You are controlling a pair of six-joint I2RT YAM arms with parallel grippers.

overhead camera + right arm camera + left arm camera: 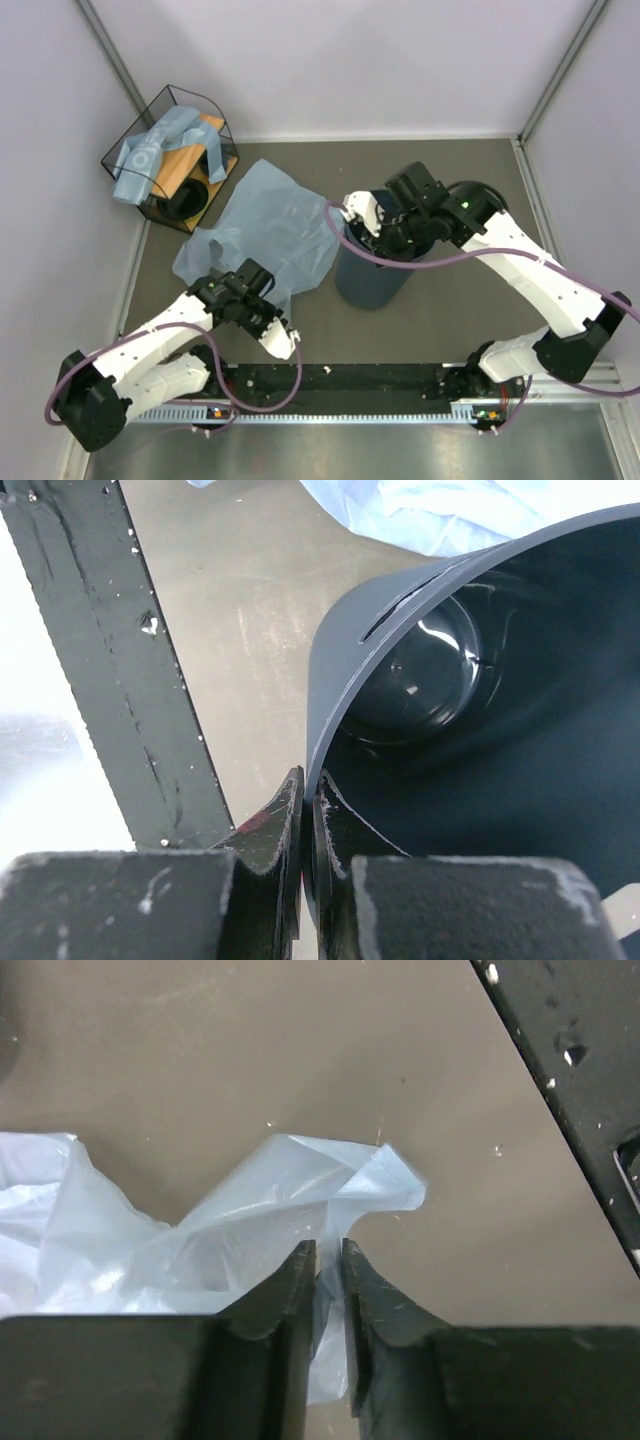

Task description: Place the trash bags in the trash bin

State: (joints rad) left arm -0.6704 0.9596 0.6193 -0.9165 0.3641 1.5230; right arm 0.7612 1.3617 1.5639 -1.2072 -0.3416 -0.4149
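A translucent light-blue trash bag lies spread on the table, left of the trash bin. My left gripper sits at the bag's near corner. In the left wrist view its jaws are pressed together on a fold of the bag's film. The dark blue-grey bin stands upright, and my right gripper is at its rim. Seen from the right wrist, that gripper is shut on the bin's wall, one finger inside and one outside. The bin's inside looks empty.
A black wire basket with a wooden base stands at the back left, holding more light-blue bundles. A black rail runs along the near edge between the arm bases. Grey walls close in the left, back and right sides.
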